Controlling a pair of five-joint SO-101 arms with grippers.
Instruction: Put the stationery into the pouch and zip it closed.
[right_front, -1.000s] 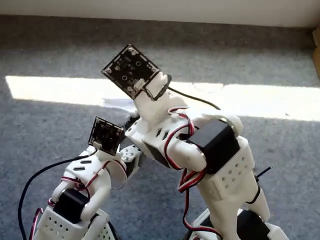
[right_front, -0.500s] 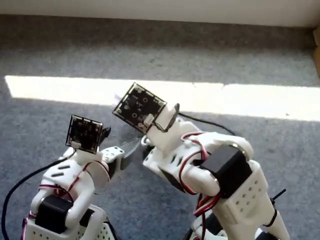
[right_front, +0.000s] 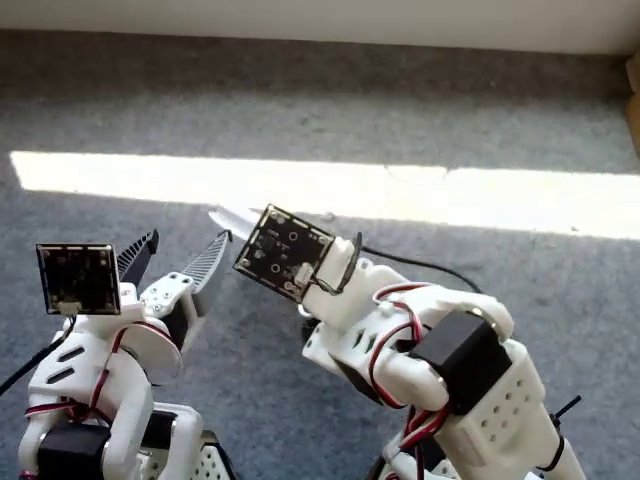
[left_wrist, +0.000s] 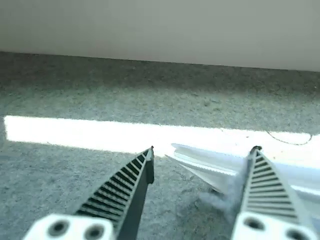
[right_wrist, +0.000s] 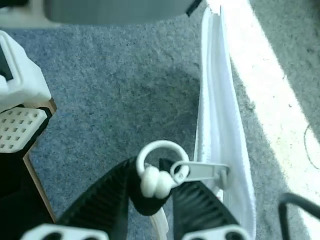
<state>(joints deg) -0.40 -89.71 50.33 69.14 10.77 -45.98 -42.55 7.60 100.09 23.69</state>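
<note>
Nearest to us, our right gripper (right_wrist: 150, 192) is clamped on the zipper pull (right_wrist: 202, 172) of the white pouch (right_wrist: 217, 100), which hangs above the grey carpet (right_wrist: 115, 85). Farther on, our left gripper (left_wrist: 202, 149) hangs spread wide near the pouch's pointed end and touches nothing. We fear that, with nothing pinning the pouch, a pull may drag it whole instead of closing it.

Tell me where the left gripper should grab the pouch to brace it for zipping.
Probably the pouch's pointed end, which faces the open left gripper. Come straight in well above the carpet, closing across its thin layered edge; the right gripper holds the zip pull.
</note>
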